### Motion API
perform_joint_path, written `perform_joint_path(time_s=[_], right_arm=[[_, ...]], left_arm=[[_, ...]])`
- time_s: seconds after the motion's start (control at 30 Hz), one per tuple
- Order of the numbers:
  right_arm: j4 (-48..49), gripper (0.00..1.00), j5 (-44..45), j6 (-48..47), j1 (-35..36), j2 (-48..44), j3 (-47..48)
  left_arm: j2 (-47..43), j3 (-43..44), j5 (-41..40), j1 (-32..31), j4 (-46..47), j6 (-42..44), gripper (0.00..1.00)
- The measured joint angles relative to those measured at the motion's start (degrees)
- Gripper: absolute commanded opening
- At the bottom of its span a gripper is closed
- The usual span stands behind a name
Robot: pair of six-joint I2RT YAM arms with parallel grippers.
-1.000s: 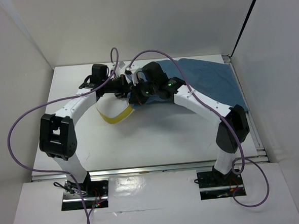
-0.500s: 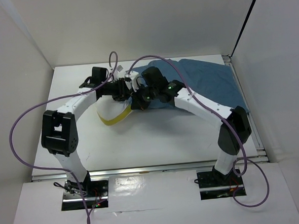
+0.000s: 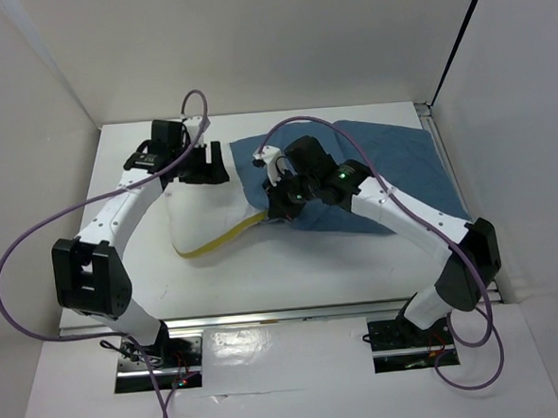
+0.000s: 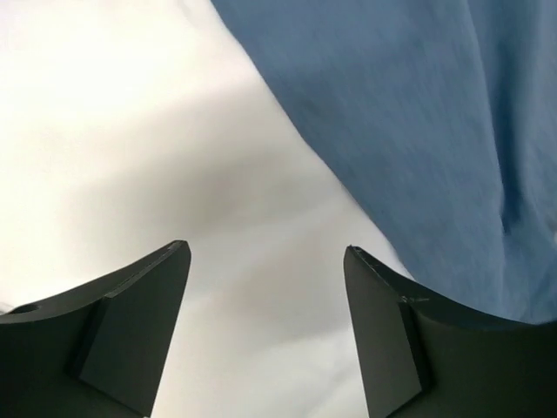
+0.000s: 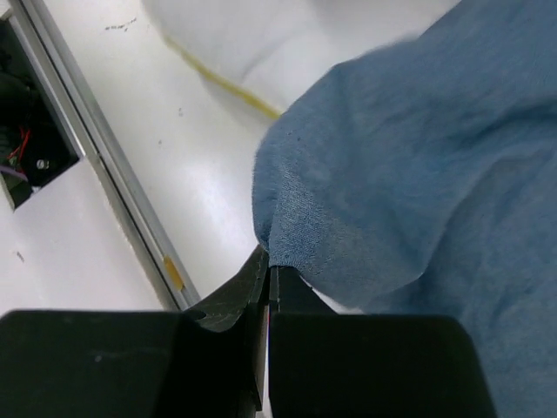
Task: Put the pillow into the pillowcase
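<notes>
The white pillow (image 3: pixel 203 214), with a yellow band along its near edge, lies on the table left of centre. Its right side runs under the edge of the dusty-blue pillowcase (image 3: pixel 389 155), which spreads to the back right. My left gripper (image 3: pixel 207 168) hovers open over the pillow's far side. In the left wrist view my left gripper (image 4: pixel 265 246) has only white pillow (image 4: pixel 174 157) between its fingers, with pillowcase (image 4: pixel 418 113) to the right. My right gripper (image 3: pixel 274 207) is shut on the pillowcase's left edge. In the right wrist view my right gripper (image 5: pixel 270 266) pinches the pillowcase hem (image 5: pixel 296 218), lifted beside the pillow (image 5: pixel 261 39).
White enclosure walls ring the table on the left, back and right. A metal rail (image 3: pixel 285 313) runs along the near edge, also seen as the rail (image 5: pixel 96 165) in the right wrist view. Purple cables (image 3: pixel 34 233) loop off both arms.
My left gripper opened, let go of the pillow and drew back to the left. The pillow settled flatter on the table. My right gripper shifted right, still shut on the pillowcase edge.
</notes>
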Motion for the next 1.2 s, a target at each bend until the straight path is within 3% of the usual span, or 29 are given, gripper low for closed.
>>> perform_joint_path(time_s=[0.27, 0.47, 0.67, 0.93, 1.13, 1.2], right_arm=[[-3.0, 0.0, 0.1, 0.5, -0.7, -3.3, -2.8], [-3.6, 0.0, 0.3, 0.8, -1.0, -3.6, -3.8], [-3.3, 0.0, 0.3, 0.9, -2.4, -2.2, -2.5], [-2.6, 0.0, 0.3, 1.5, -4.5, 2.9, 2.4], [-2.0, 0.0, -0.9, 2.4, -4.5, 6.1, 5.6], [-1.9, 0.0, -1.3, 2.6, -4.5, 6.5, 5.7]], left_arm=[[0.5, 4.8, -8.8, 1.6, -2.9, 5.2, 0.87], [5.6, 6.6, -7.9, 6.9, -8.1, 8.3, 0.85], [2.7, 2.1, -6.1, 9.0, -10.0, 14.4, 0.85], [-1.2, -2.8, -8.1, 10.4, -13.3, 16.3, 0.84], [-3.2, -5.6, -0.7, 11.4, -16.4, 19.1, 0.84], [-3.2, -5.6, 3.6, 11.4, -17.3, 21.2, 0.89]])
